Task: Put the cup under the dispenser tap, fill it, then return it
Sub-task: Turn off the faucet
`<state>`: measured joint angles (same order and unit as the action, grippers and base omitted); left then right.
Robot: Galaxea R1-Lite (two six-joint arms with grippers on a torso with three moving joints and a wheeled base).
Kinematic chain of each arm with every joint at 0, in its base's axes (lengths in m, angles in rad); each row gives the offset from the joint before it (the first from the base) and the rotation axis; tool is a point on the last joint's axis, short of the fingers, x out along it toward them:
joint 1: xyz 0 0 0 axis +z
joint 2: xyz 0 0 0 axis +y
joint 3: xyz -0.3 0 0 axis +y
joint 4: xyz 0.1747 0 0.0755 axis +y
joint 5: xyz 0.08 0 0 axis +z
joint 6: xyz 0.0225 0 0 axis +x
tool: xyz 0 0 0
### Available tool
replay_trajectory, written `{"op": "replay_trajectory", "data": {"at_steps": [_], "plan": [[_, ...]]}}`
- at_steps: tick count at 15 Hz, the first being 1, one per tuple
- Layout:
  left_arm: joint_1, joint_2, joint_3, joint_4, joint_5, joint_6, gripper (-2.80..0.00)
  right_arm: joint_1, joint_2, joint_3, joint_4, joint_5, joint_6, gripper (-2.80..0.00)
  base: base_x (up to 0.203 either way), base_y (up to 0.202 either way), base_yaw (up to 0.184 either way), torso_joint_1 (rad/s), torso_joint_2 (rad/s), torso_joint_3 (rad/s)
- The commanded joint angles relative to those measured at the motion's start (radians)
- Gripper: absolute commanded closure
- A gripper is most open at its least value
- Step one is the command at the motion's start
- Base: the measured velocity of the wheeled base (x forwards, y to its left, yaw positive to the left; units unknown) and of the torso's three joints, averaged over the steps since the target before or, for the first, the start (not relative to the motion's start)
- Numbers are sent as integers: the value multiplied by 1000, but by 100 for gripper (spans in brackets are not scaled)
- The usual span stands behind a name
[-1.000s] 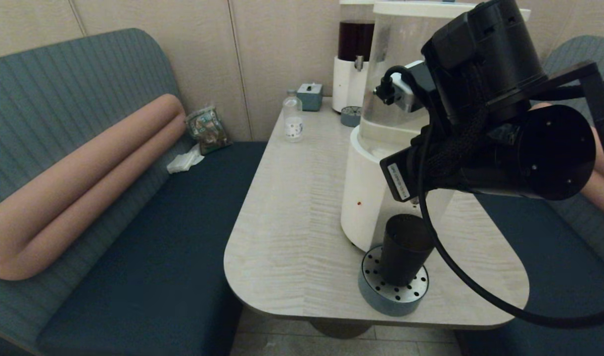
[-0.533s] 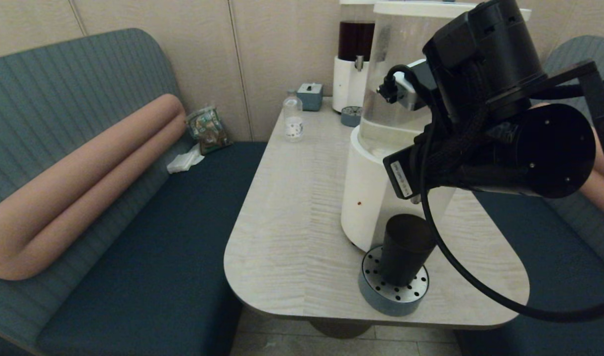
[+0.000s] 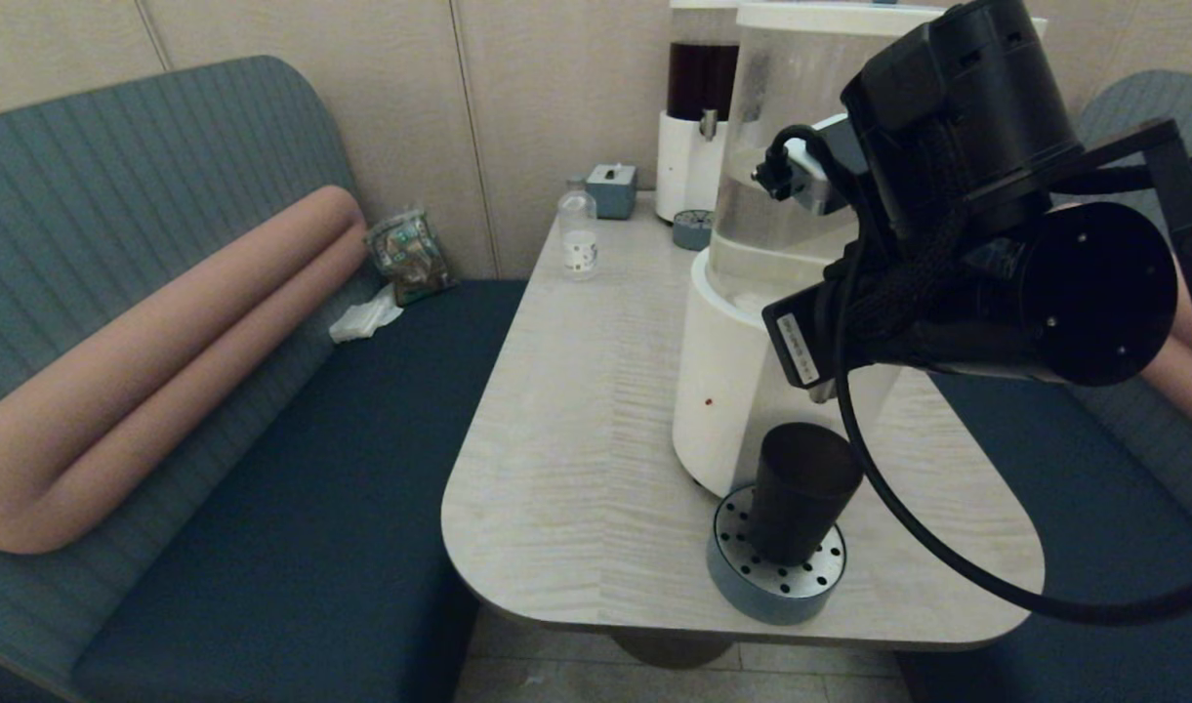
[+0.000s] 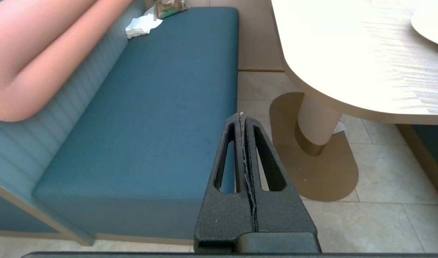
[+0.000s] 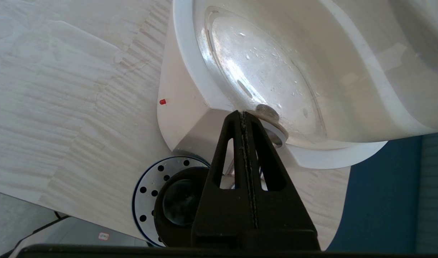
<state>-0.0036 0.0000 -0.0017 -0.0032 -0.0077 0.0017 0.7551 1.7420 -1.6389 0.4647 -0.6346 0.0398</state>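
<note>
1. Right gripper (image 5: pixel 243 116), fingers pressed together w/ nothing held, sits at the dispenser tap (image 5: pixel 267 111), probably touching it.
2. Cup (image 3: pixel 799 488) stands upright directly below tap, on drip tray (image 3: pixel 777 571).
3. Left gripper (image 4: pixel 241 118) parked, closed.

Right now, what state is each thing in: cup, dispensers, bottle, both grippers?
Black tapered plastic cup: upright on the perforated round drip tray, unheld.
Large white-based dispenser: clear tank, pale liquid low.
Dark-liquid dispenser: standing at the back.
Small clear labelled bottle: upright, capped.
Right gripper: shut, empty, at the dispenser front above the cup.
Left gripper: shut, empty, parked over the bench.
</note>
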Motion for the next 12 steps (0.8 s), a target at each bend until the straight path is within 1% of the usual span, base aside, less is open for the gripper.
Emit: {"op": "replay_trajectory", "data": {"at_steps": [1,3,5,7,9,12], "plan": [[0,2,0,-1,0,0,0,3,-6,1,3,-1,0,0,0,0,0,0,0,0],[-1,2,0,0,0,0,0,8,-14,16,-30,10,-4,0,0,0,0,0,0,0],[-1,2,0,0,0,0,0,30,-22,44,-105,45,-25,0,0,0,0,0,0,0],[0,2,0,0,0,0,0,49,-25,55,-165,54,-46,0,0,0,0,0,0,0],[-1,2,0,0,0,0,0,66,-29,54,-178,59,-49,0,0,0,0,0,0,0],[1,2,0,0,0,0,0,70,-42,50,-178,58,-49,0,0,0,0,0,0,0]]}}
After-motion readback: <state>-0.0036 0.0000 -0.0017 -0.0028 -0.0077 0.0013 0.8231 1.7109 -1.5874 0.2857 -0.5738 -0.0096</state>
